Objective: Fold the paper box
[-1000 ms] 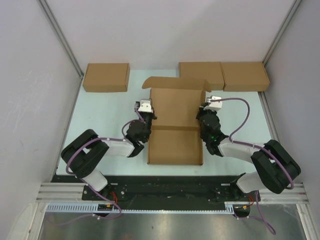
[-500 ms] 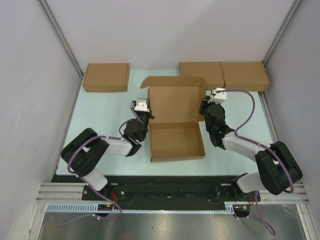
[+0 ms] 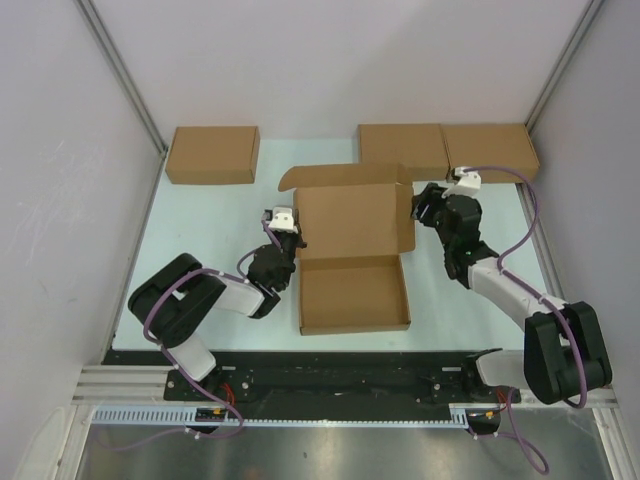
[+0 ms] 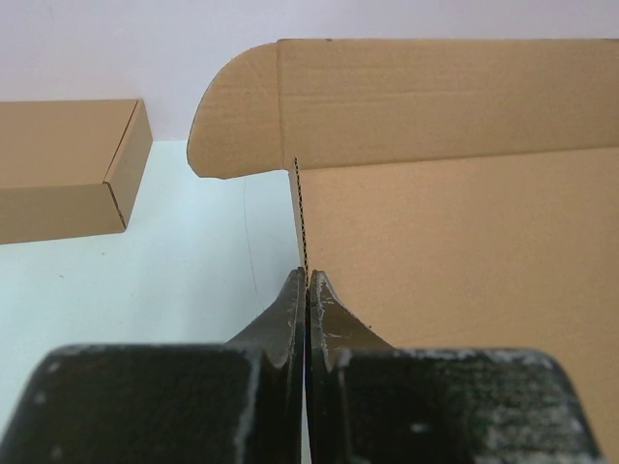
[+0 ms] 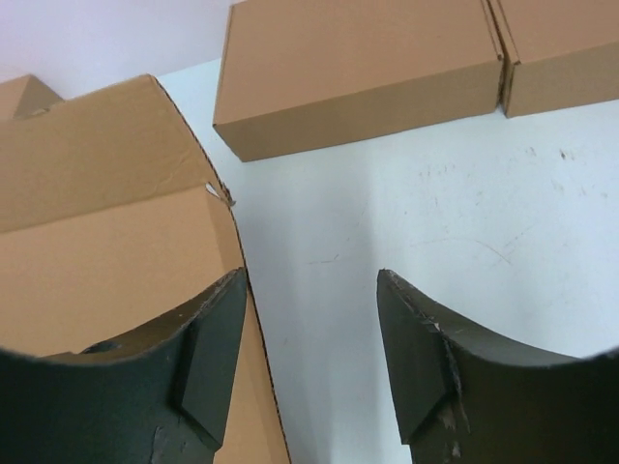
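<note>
The paper box (image 3: 355, 295) sits mid-table as a shallow brown tray with its hinged lid (image 3: 355, 220) raised behind it. My left gripper (image 3: 297, 238) is shut on the lid's left edge, and the left wrist view shows the cardboard edge (image 4: 302, 213) running straight into the closed fingertips of that gripper (image 4: 308, 282). My right gripper (image 3: 422, 203) stands open beside the lid's right edge. In the right wrist view the lid (image 5: 106, 242) lies against the left finger (image 5: 218, 338), with bare table between the fingers of this gripper (image 5: 309, 280).
Three closed brown boxes line the back of the table: one at back left (image 3: 212, 154), two side by side at back right (image 3: 403, 148) (image 3: 490, 150). Grey walls close in both sides. The pale table (image 3: 200, 230) shows on either side of the box.
The right gripper opened, let go of the lid's right edge and drew back to the right. The lid stayed raised. The left gripper kept its pinch.
</note>
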`<control>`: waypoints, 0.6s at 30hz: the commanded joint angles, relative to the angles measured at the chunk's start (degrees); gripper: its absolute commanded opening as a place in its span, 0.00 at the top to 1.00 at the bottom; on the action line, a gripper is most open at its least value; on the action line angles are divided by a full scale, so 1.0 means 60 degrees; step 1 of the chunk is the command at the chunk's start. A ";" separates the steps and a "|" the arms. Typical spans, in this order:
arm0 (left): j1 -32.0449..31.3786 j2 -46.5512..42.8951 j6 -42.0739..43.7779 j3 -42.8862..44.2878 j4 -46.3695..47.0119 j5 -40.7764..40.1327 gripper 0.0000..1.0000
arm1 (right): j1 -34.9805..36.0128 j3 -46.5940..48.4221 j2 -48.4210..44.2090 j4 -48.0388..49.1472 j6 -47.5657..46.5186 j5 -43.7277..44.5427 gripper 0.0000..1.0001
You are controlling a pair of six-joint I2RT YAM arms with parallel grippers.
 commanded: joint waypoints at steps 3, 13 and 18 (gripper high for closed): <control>0.0006 0.0159 0.0083 -0.0080 0.3710 0.0088 1.00 | -0.0386 0.0963 0.0136 -0.0173 0.0318 -0.2560 0.38; 0.0021 0.0203 0.0157 -0.0080 0.3710 0.0088 1.00 | -0.0488 0.1475 0.0912 -0.0421 0.0377 -0.3895 0.42; 0.0007 0.0159 0.0215 -0.0080 0.3710 0.0088 1.00 | -0.0561 0.1491 0.1132 -0.0627 0.0216 -0.3807 0.48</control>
